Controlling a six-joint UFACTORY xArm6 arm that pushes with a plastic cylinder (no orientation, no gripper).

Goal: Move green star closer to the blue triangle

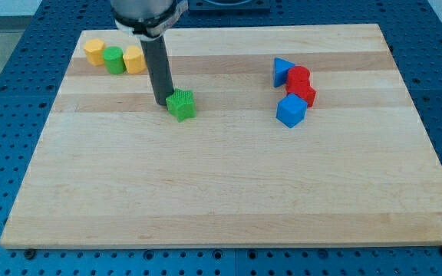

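The green star (181, 105) lies on the wooden board (229, 192), left of centre in the upper half. My tip (163, 103) rests on the board right against the star's left side. The blue triangle (282, 70) lies far to the star's right, near the view's top right, touching a red block (299, 77).
A second red block (303, 93) and a blue cube (291, 111) sit just below the triangle. At the view's top left stand a yellow block (94, 52), a green cylinder (113, 60) and another yellow block (134, 59). Blue perforated table surrounds the board.
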